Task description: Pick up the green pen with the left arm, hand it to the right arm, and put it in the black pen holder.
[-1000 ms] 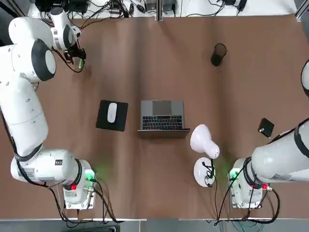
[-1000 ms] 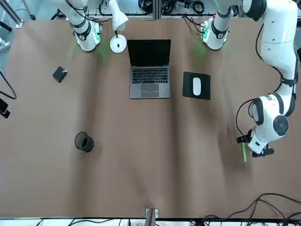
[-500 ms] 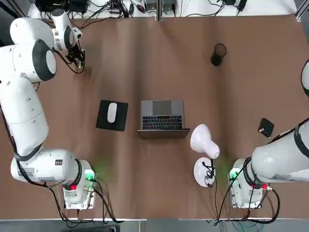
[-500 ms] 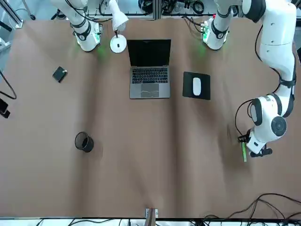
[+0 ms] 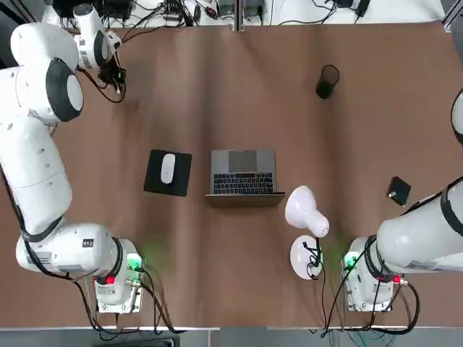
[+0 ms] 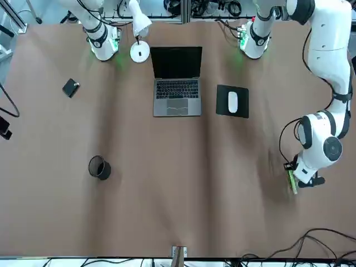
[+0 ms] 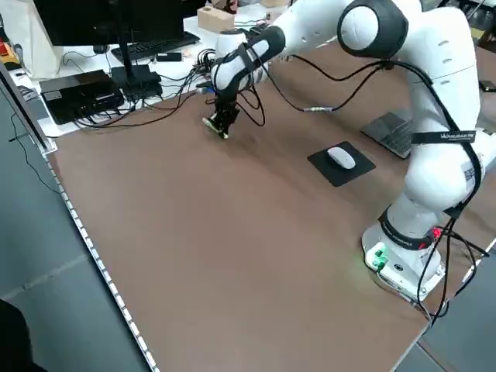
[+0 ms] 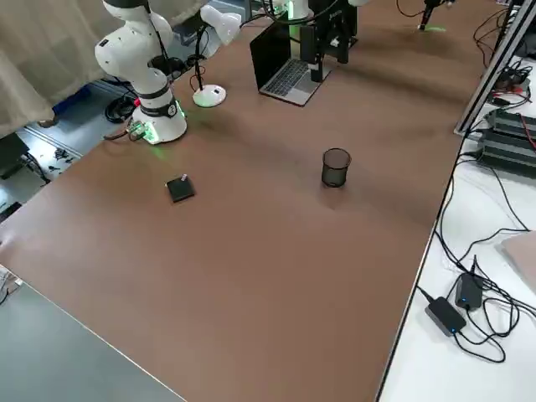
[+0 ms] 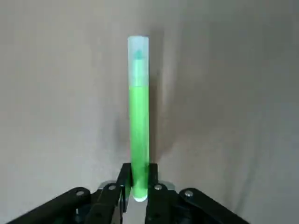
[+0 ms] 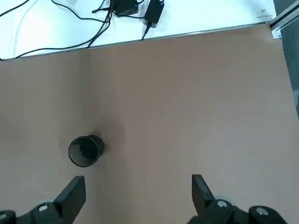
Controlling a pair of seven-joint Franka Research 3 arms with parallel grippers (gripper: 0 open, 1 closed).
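The green pen [image 9: 138, 121] sticks straight out from between the fingers of my left gripper [image 9: 138, 186], which is shut on one end of it. This left gripper [image 5: 113, 74] hovers low over the table's far left corner; in the front view the pen [image 6: 291, 182] shows beside the wrist. The black pen holder [image 5: 327, 81] stands upright at the far right, alone on the brown table. My right gripper [image 10: 135, 196] is open, held high above the table with the black pen holder [image 10: 85, 150] below and ahead of it.
A laptop [image 5: 244, 173] sits open mid-table, with a mouse on a black pad [image 5: 168, 172] to its left. A white desk lamp [image 5: 307, 217] stands near the right base. A small flat black gadget [image 5: 398, 191] lies at the right edge. Cables run along the far edge.
My left gripper has closed on the green pen; the pen no longer shows in the top view. The right arm has not moved.
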